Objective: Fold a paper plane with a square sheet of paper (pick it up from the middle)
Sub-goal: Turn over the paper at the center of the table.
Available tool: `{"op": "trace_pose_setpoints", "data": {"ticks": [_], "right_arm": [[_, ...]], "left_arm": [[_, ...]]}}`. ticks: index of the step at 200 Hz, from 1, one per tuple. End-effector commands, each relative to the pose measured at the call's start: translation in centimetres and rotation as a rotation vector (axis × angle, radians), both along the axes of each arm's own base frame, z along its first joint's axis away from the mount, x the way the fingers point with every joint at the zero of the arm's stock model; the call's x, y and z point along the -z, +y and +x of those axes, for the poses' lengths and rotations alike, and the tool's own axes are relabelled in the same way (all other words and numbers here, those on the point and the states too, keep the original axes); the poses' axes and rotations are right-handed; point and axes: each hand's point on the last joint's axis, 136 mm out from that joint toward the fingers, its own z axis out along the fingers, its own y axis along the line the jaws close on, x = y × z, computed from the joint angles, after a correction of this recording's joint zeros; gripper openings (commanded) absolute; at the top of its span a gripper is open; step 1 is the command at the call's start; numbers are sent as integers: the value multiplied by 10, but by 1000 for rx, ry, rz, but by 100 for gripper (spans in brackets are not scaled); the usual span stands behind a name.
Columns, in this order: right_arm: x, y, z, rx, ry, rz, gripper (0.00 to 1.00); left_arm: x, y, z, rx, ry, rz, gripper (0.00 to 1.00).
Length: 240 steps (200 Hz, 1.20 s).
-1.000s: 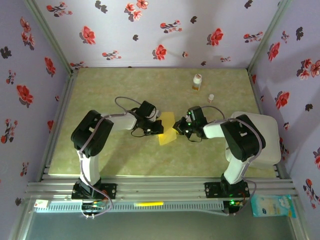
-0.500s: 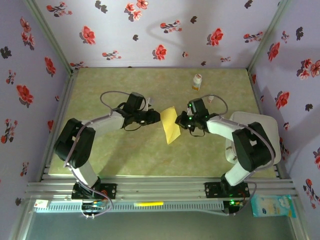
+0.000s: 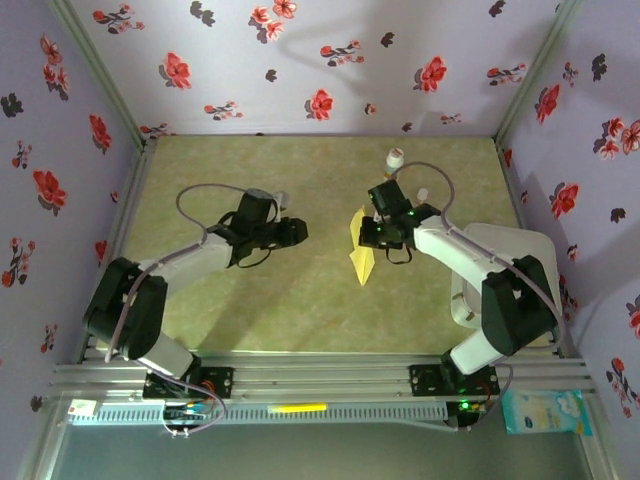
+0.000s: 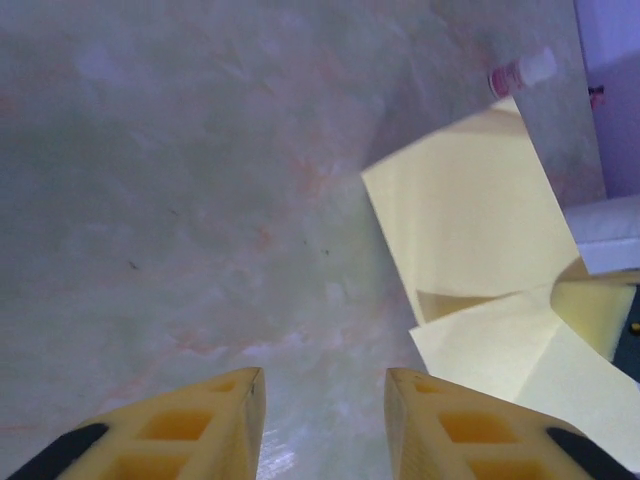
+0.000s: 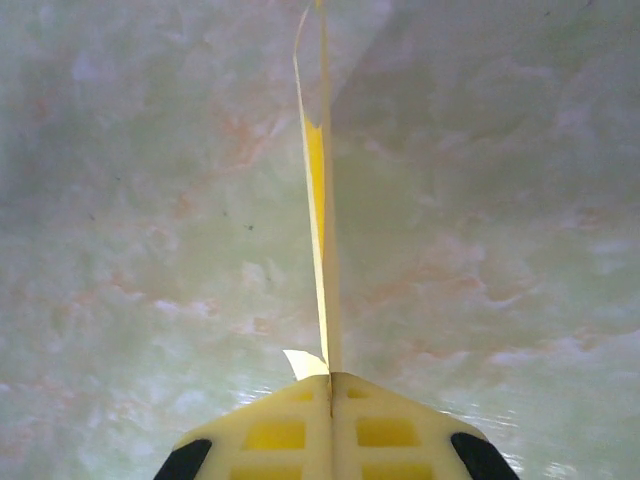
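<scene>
1. Top view: the left tool [image 3: 296, 232] has let go of the thin, creased mustard-yellow sheet of paper [image 3: 361, 255] and drawn back toward the left edge of the green marbled counter [image 3: 200, 320]. It is now well apart from the sheet, where a second ago both tools met at it. The right tool [image 3: 372, 234] alone carries the sheet, just right of the counter's middle, with its pointed end toward the near edge. A small white-and-orange bottle [image 3: 394, 162] stands by the far edge.
2. Left wrist view: the left tool [image 4: 325, 415] stands partly spread, with nothing between its jaws and bare counter [image 4: 180, 200] beneath. The sheet [image 4: 465, 210] lies off to the right, showing layered flaps.
3. Right wrist view: the right tool [image 5: 330, 390] is pinched tight on the sheet [image 5: 323, 200], which runs edge-on away from it.
4. Meaning: the handover looks finished. The sheet probably needs setting down or regripping before the next crease.
</scene>
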Motion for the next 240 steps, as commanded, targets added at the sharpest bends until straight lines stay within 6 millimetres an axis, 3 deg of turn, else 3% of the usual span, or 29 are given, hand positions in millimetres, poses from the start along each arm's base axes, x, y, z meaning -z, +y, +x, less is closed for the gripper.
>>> {"op": "trace_pose_setpoints", "data": {"ticks": [1,46,75,96,124,166,198,231,240], "right_arm": [[-16,-16,-2,-33,-50,-137,1],[-28,-23,-4,-74,-117,-278,0],[-42,-57,3,18,-203,-615,0],[-40,-53,4,2,-213,-720,0],[-30,-21,7,-72,-283,-805,0],[19,41,0,-213,-207,-840,1],[54,100,-13,-316,-92,-664,6],[56,151,-22,-380,-52,-424,12],[55,164,-26,-411,-34,-345,23]], "left_arm": [[-16,25,9,-86,-109,66,39],[-31,60,1,-190,-187,119,53],[-35,87,-3,-281,-218,185,56],[-44,103,-7,-329,-260,211,62],[-50,126,-11,-399,-284,247,70],[-54,174,-19,-604,-270,261,75],[-57,200,-27,-689,-274,263,78],[-55,201,-30,-685,-257,256,80],[-53,197,-29,-668,-250,249,81]]}}
